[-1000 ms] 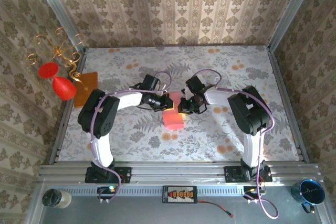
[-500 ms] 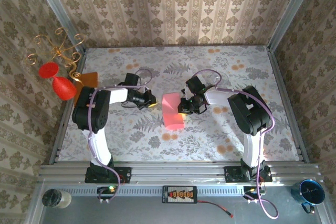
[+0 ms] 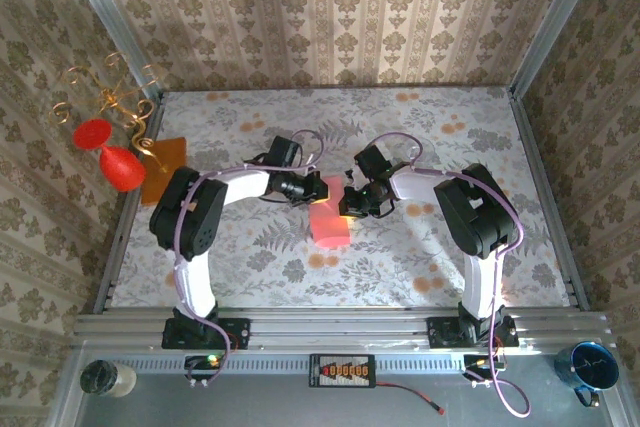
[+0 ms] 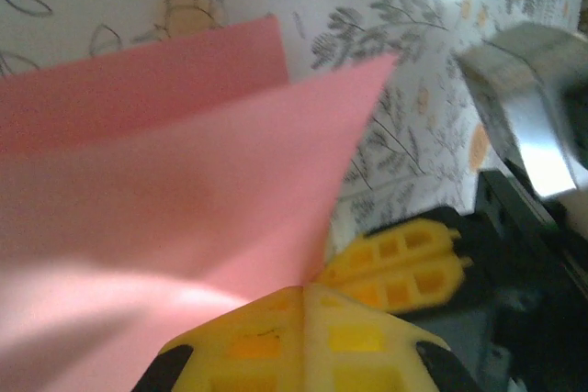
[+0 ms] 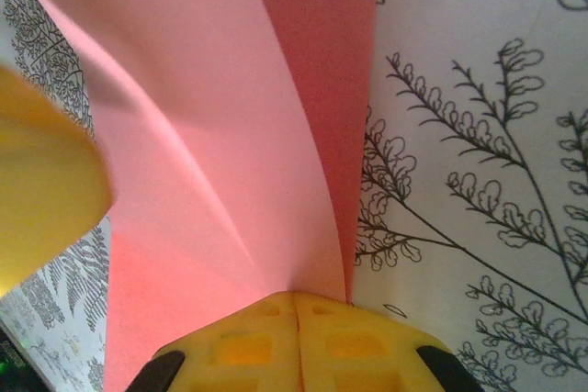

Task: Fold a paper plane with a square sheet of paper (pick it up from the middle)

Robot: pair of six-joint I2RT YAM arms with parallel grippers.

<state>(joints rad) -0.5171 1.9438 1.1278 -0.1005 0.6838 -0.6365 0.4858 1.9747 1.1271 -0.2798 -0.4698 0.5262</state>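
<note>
- Two grippers meet at the square sheet of paper (image 3: pixel 330 224). Your left gripper (image 4: pixel 303 289) has its fingers pressed together, and the raised pink flap comes right down to their tips. You cannot tell whether any paper is pinched there.
- Your right gripper (image 5: pixel 296 296) is clamped on the sheet's edge, and the folded layers fan out ahead from between its fingers.
- From above, the sheet lies on the table (image 3: pixel 420 247), between both sets of fingertips and extending toward the arm bases.
- Both arms bend inward, wrists facing across the sheet.
</note>
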